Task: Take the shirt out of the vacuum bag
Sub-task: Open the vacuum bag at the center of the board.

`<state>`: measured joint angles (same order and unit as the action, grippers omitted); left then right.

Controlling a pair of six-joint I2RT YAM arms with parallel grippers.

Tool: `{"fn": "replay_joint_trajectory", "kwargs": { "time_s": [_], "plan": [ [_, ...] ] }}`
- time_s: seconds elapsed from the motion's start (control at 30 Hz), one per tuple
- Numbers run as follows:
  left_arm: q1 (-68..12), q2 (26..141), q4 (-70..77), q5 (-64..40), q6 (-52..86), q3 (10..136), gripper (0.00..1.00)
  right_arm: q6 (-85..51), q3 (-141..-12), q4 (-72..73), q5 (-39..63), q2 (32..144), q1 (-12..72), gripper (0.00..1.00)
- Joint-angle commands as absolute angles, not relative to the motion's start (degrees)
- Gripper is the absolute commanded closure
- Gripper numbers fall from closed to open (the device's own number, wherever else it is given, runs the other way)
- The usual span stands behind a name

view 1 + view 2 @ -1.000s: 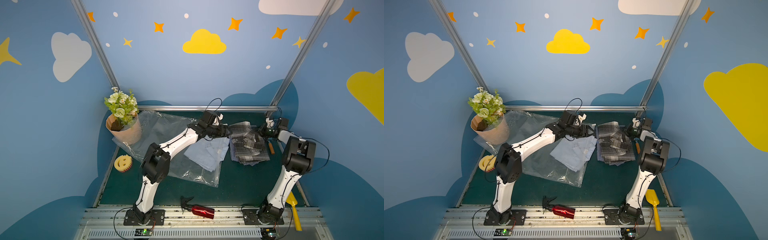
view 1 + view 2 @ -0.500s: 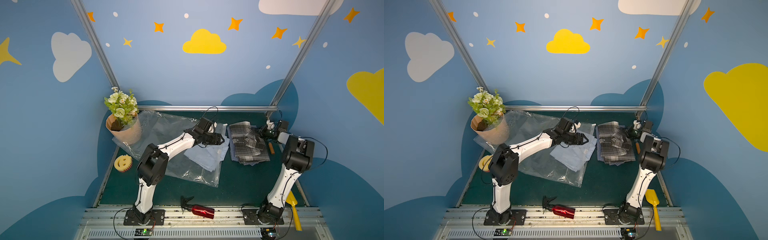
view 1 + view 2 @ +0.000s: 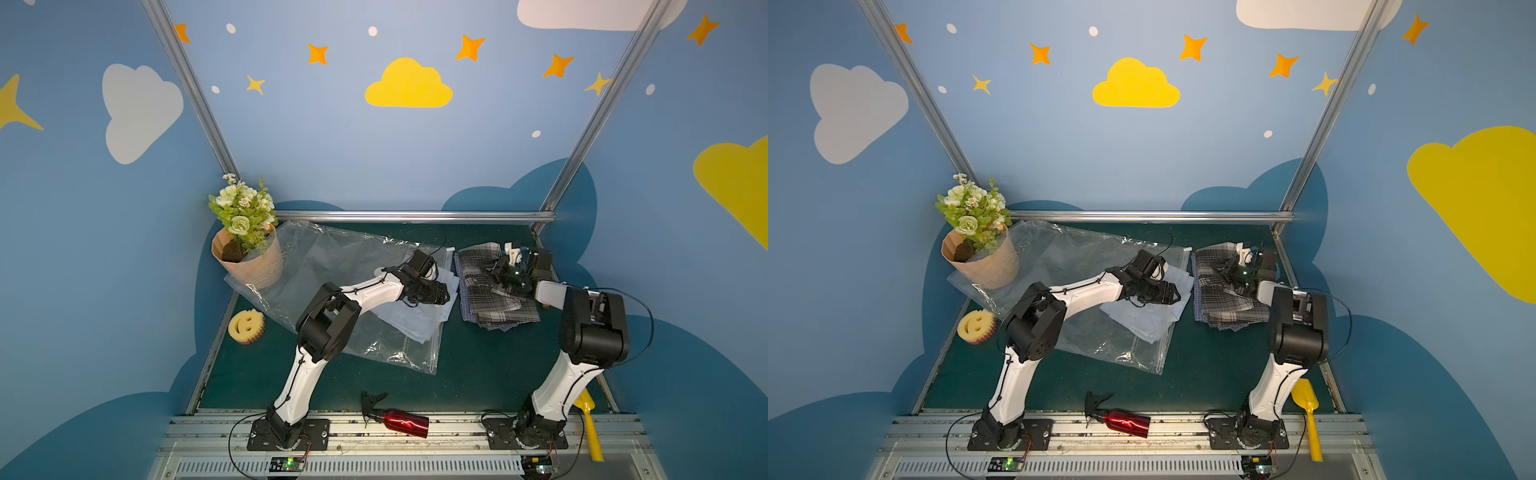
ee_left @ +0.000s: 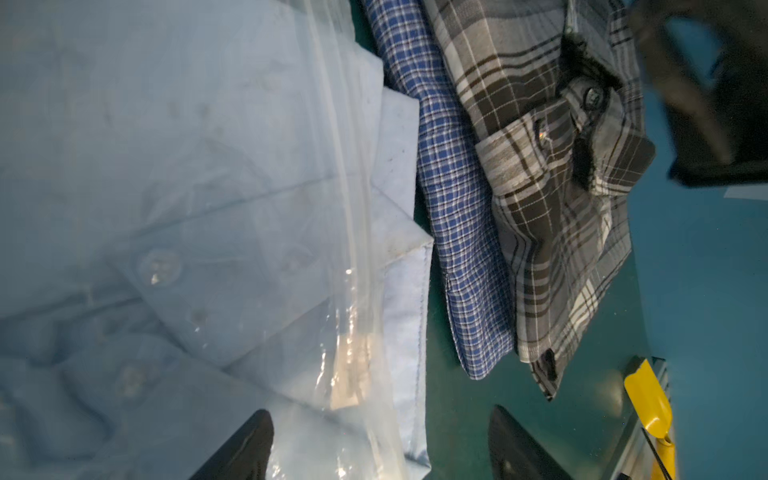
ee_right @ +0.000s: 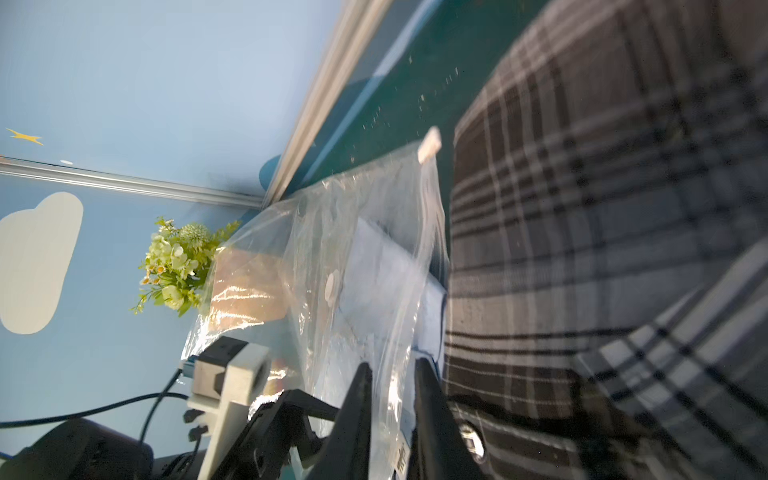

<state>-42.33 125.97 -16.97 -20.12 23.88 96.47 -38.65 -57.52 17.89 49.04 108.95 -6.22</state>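
The left hand is spread wide. Its two dark fingertips stand well apart and grip nothing, poised over the zip edge of the vacuum bag. The right hand has its fingers nearly together, with only a slim gap. Clear film shows in that gap, but I cannot tell whether it is pinched. This hand hangs over the grey plaid shirt at the far right.

The bag lies flat across the left and middle of the bench, with its mouth toward the right. The pale blue shirt is mostly inside, and one corner pokes out past the zip.

The bench is dark green and edged with aluminium rails. Around it are blue walls painted with clouds and orange stars. A potted bouquet stands at the bag's far left corner, and a smiley sponge sits at the left. A red spray bottle lies at the near edge, and a yellow scoop is at the near right.

The left wrist view plainly shows a blue check shirt tucked under the plaid one. The right wrist view shows the bag's round white valve. The white slider appears there and in both top views, at the far end of the zip.
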Motion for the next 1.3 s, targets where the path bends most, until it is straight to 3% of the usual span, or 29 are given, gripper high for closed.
{"fn": "replay_joint_trajectory", "kwargs": {
  "time_s": [0.0,0.17,0.5,0.83,1.0,1.27],
  "plan": [
    [-43.6,126.7,-20.0,-18.6,20.2,99.2,0.18,-39.0,-55.9,21.1,49.0,112.0,-5.7,0.82],
    [-44.6,128.1,-23.0,-14.3,18.7,99.6,0.18,-42.1,-54.1,25.7,47.6,114.7,-6.7,0.84],
    [-44.7,129.7,-27.4,-7.8,17.8,101.5,0.22,-35.0,-56.8,11.6,45.3,103.8,-6.7,0.82],
    [-45.3,129.4,-28.8,-8.7,17.7,102.2,0.41,-32.9,-56.1,1.4,41.9,92.5,-6.5,0.78],
    [-47.4,128.9,-31.6,-4.6,15.1,102.7,0.25,-33.3,-52.9,1.6,40.6,91.1,-6.5,0.77],
    [-50.0,130.7,-36.2,5.8,13.2,103.2,0.30,-35.5,-50.4,5.8,41.7,93.5,-6.4,0.78]
  ]
}}
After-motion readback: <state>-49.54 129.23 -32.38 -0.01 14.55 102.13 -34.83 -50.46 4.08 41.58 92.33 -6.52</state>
